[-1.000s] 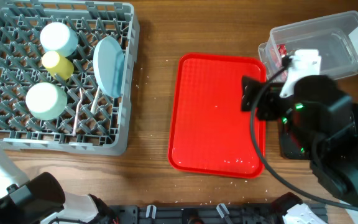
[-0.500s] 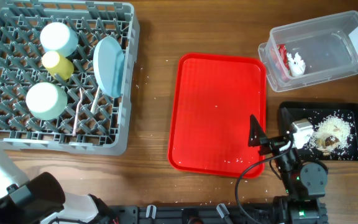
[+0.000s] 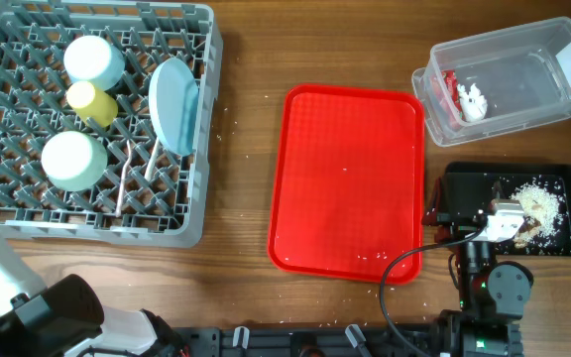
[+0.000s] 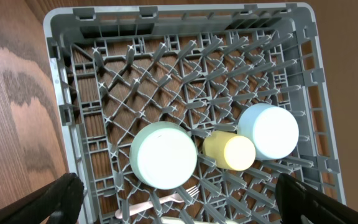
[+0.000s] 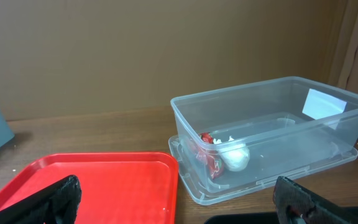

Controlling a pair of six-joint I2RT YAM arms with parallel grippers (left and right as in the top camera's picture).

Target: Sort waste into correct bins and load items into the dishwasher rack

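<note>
Black fingers of the right gripper are standing spread as wide as they go, gripping nothing. Just ahead on the left, the red serving tray is lying flat. Beyond it on the right, the clear tub is sitting well apart from the fingers. At the tub's near-left end the crumpled red-and-white wrapper is resting against the wall, and the small white tissue is touching it. A white label is showing on the far right wall.

The overhead view is showing what this wrist camera is not. The shallow black tray is lying beneath the right gripper, with beige crumbs heaped toward its right end.

Across the table, the left gripper is hovering over the grey rack, its fingers also fully apart and empty. Straight below it the pale green bowl is sitting mouth down. The yellow cup is lying between it and the light blue bowl. The fork is peeking out at the bottom edge.

Only the overhead view is showing the pale plate standing on edge among the pegs, right of the bowls, and the spoon beside it.
</note>
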